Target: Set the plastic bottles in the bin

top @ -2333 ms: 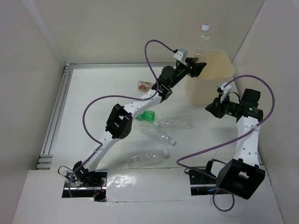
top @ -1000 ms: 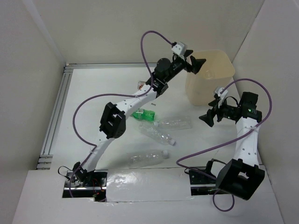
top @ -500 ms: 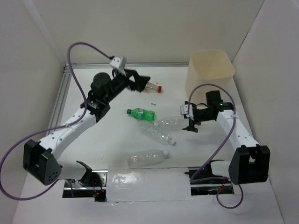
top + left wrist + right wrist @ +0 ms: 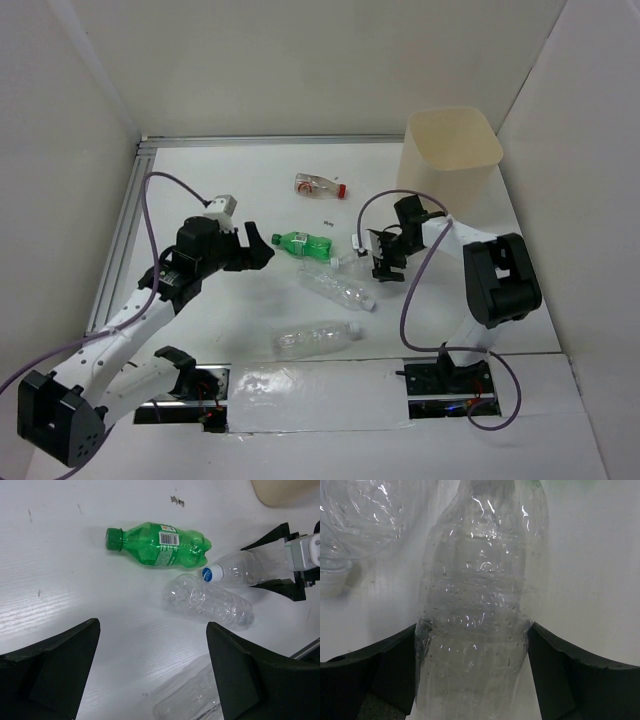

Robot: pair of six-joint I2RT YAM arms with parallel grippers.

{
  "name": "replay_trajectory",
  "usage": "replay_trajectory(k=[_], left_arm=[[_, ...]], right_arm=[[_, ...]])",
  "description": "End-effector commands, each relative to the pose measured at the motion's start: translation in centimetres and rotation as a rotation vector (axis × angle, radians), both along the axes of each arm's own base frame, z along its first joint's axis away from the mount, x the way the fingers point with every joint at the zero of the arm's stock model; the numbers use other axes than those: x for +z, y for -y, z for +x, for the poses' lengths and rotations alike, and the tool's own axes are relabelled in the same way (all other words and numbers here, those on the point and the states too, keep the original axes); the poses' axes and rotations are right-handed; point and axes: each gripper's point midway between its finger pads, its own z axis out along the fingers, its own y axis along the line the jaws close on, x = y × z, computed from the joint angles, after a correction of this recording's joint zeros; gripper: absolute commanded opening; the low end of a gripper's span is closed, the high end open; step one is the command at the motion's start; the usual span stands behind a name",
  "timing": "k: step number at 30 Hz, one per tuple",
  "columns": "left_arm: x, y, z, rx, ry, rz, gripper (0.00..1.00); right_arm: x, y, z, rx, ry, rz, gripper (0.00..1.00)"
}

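Observation:
Several plastic bottles lie on the white table. A green bottle [image 4: 305,243] [image 4: 157,545] lies just right of my open, empty left gripper [image 4: 256,248] [image 4: 152,625]. My right gripper [image 4: 384,255] [image 4: 472,630] has its fingers on both sides of a clear white-capped bottle [image 4: 358,263] [image 4: 242,569] [image 4: 475,610] that lies on the table. Another clear bottle [image 4: 340,287] [image 4: 207,601] [image 4: 360,515] lies beside it. A third clear one [image 4: 318,338] lies nearer the front. A small red-capped bottle [image 4: 320,185] is at the back. The cream bin [image 4: 450,160] stands at the back right.
A metal rail [image 4: 125,235] runs along the table's left side. White walls close in the left, back and right. The right arm's purple cable [image 4: 405,300] loops over the table near the front right.
My left arm swung away from the bin, back and down to the left middle, its gripper open by the green bottle. My right gripper moved left onto the clear bottle and is starting to close on it.

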Motion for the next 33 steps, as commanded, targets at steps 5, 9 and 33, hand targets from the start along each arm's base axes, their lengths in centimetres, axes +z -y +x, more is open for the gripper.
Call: replay_trajectory(k=[5,9,33], left_arm=[[0.1,0.8,-2.1,-0.133,-0.034,-0.064,1.00],[0.9,3.5,-4.1,-0.337,0.017,-0.053,0.99],[-6.8,12.7,-10.0,-0.731,0.154,0.451,0.99]], right_arm=[[0.3,0.1,2.8,-0.022,0.008,-0.041,0.54],[5.9,-0.9,3.6,-0.039,0.066,0.044,0.34],[34.1,8.8,16.8,-0.821,0.416,0.665,0.38]])
